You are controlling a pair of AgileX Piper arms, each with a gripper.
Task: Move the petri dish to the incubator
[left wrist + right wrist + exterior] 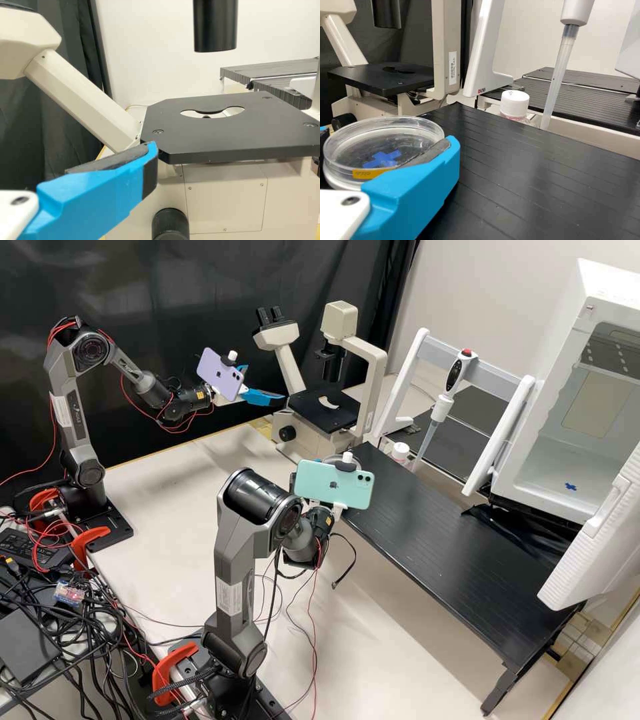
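Petri dish [350, 137]: up by black bench's [460, 540] left end
Right gripper [338, 509]: clamped on dish
Left gripper [265, 383]: fingers apart, near microscope [275, 335]
Incubator [603, 283]: right side, wide open

The clear petri dish [412, 142] shows a blue cross [382, 159].

The high view looks down from farther back, 2 nearer wrist views across, all sharing the microscope [313, 411].

Left claw [266, 383] apparently spread; right claw [338, 509] clamped (its arm [231, 580] bent).
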